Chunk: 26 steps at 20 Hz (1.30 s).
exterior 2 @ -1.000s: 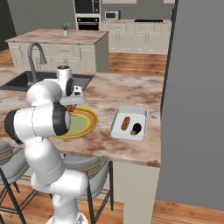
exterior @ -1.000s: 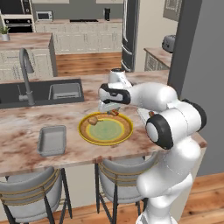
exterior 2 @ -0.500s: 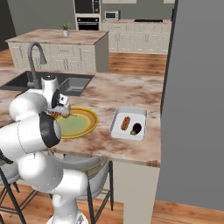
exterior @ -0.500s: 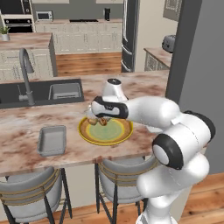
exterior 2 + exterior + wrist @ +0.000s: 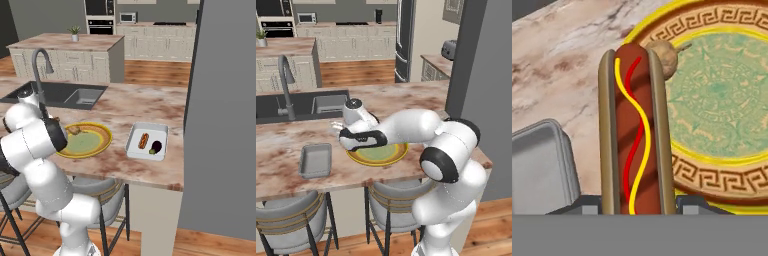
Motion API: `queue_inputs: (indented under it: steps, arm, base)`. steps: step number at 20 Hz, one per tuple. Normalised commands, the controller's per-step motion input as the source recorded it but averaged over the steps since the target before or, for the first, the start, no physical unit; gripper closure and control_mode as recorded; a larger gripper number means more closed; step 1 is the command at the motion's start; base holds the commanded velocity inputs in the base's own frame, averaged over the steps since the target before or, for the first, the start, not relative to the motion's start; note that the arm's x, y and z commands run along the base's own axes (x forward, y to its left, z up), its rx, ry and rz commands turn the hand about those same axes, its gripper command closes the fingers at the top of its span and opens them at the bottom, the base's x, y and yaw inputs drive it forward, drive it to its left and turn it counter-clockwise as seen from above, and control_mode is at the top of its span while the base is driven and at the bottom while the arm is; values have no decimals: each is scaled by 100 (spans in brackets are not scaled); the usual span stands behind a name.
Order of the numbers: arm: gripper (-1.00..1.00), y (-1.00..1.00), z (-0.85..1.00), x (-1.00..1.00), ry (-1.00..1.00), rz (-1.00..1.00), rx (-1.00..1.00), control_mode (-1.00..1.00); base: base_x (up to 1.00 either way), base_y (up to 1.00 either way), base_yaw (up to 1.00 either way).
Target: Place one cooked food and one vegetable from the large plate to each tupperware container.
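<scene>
Hand clamped tight on a hot dog, lifted above the bench between the large plate's rim and the grey tray.

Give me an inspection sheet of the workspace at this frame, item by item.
Surface: marbled counter; sink with tap set in it.
Job's things: big plate with one small brown ball at its rim; whitish tray holding a hot dog and a dark purple piece; grey tray bare inside.
Clutter: nothing seen.
Grippers: gripper, jaws shut on second hot dog, lifted between plate and grey tray.
Cables: nothing seen.
Surroundings: stools under the counter, grey wall beside it, kitchen island and wall ovens behind.
</scene>
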Motion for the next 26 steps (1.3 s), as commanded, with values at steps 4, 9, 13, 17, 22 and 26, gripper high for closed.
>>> queue_inputs:
  steps: [4, 9, 13, 17, 22, 26]
  arm:
    - [100, 51, 0, -26, 0, -33, 12, -100]
    - [100, 20, 0, -12, 8, 3, 2, -100]
    - [100, 44, 0, -2, 13, 22, 3, -100]
    - [100, 56, -1, 0, 12, 16, 0, -100]
    - [100, 23, -15, -2, 2, 11, 0, -100]
    - [100, 34, -2, 0, 0, 4, 0, -100]
  base:
    - [0, 0, 0]
    - [0, 0, 0]
    - [0, 0, 0]
    - [0, 0, 0]
    - [0, 0, 0]
    - [0, 0, 0]
